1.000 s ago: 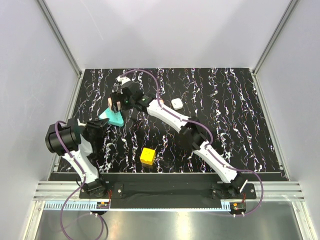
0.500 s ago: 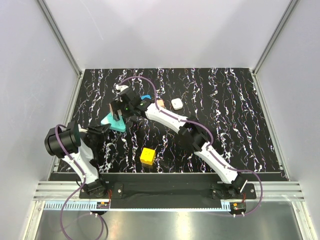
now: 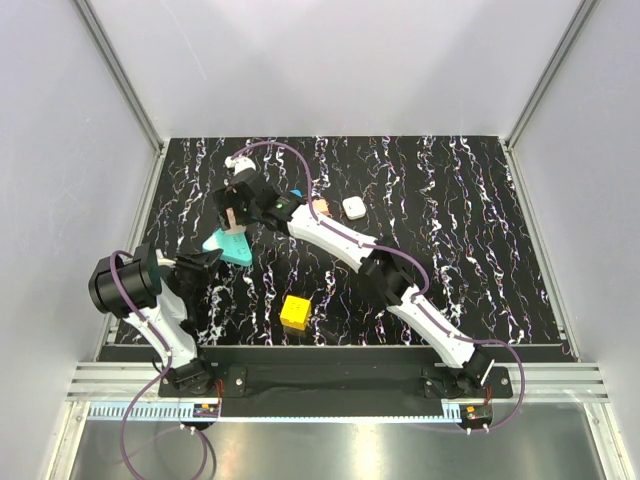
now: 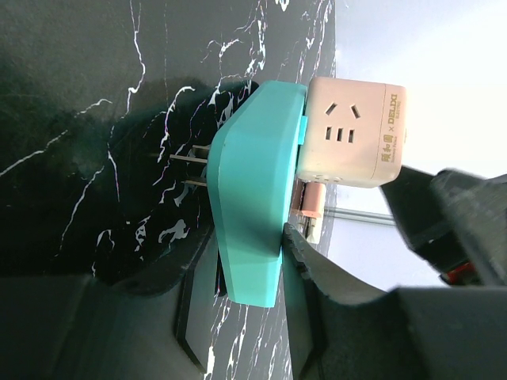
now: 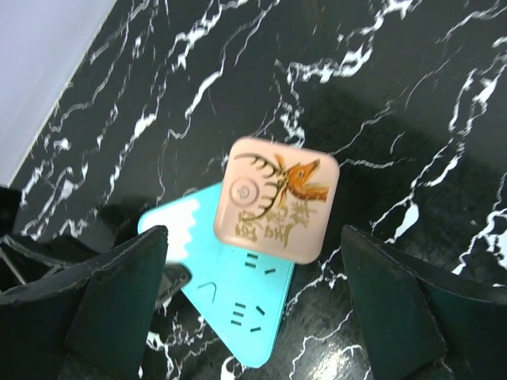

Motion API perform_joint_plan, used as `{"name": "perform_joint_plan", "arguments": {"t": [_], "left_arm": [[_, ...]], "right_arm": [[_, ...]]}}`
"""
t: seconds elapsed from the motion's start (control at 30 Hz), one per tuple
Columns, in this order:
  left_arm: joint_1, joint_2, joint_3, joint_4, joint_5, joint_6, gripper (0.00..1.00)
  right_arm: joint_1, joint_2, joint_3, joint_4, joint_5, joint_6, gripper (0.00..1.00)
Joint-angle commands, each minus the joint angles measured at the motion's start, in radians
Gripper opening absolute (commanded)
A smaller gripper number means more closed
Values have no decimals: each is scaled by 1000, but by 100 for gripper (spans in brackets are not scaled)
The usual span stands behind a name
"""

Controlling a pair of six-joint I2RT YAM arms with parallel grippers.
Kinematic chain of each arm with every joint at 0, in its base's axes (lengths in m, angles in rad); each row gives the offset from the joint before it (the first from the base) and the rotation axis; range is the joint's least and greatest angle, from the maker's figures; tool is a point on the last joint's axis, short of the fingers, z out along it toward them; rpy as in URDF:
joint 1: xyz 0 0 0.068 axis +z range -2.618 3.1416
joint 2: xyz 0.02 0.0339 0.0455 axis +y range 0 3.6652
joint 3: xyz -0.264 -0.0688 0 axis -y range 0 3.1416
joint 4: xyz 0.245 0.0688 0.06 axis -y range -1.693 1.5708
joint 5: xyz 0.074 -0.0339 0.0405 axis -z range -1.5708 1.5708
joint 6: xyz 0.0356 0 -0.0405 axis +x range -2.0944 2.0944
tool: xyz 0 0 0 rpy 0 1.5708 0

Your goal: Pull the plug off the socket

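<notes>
Jaws of the right gripper, spread wide around the tan cube-shaped plug, moved slightly toward the far edge of the table. The left gripper stays clenched on the flat teal plastic socket.

Black white-veined table. On it: yellow cube front centre; white rounded block, salmon block, blue block further back; socket left.

Left end effector in a grip; right end effector wide open, arm outstretched.
</notes>
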Motion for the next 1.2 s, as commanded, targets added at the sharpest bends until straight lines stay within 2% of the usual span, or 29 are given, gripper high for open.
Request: {"name": "perform_joint_plan", "arguments": {"t": [0.0,0.1,0.37,0.7,1.0,1.1,1.17], "left_arm": [[1,32,-26,129,8,48,0],[1,36,-28,141,7,43,0],[1,41,-29,152,2,42,0],[1,45,-29,153,-3,39,0],[1,47,-29,157,-3,37,0],[1,49,-29,158,-3,39,0],[1,49,-31,158,-6,37,0]], "right_arm": [[16,33,70,6,91,3,93],[19,56,101,8,97,2,89],[22,108,143,16,65,-17,89],[33,123,155,49,97,-38,79],[36,162,170,74,122,-44,78],[36,163,170,80,126,-41,75],[36,165,169,80,128,-40,68]]}}
